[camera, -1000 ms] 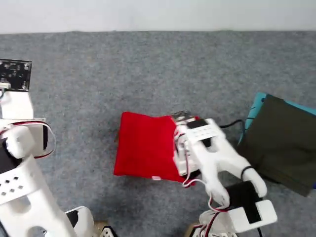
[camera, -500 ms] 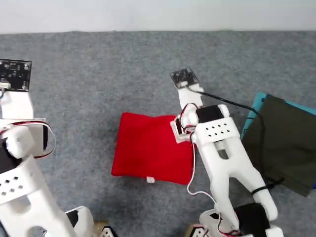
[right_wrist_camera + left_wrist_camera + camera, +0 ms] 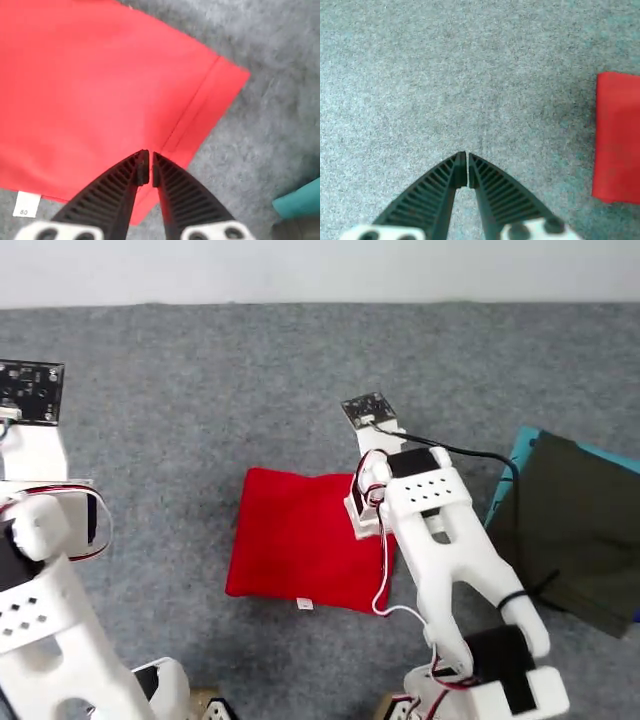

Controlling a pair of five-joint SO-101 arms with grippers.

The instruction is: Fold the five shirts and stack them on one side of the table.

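A folded red shirt (image 3: 295,545) lies flat in the middle of the grey carpeted table, a small white tag (image 3: 304,605) at its near edge. My right arm (image 3: 430,510) stands over the shirt's right edge. In the right wrist view my right gripper (image 3: 148,169) is shut just above the red shirt (image 3: 90,100), close to a stitched hem, with nothing between the fingers. My left gripper (image 3: 467,170) is shut over bare carpet, and the red shirt (image 3: 617,137) lies off to one side of it.
A dark olive shirt (image 3: 570,530) lies folded on a teal one (image 3: 520,455) at the table's right side. The left arm (image 3: 40,580) stands at the near left. Open carpet stretches across the far half of the table.
My right arm has swung from low over the shirt's right edge to stretched farther out above it. The shirt's near edge has shifted slightly. The left arm has not moved.
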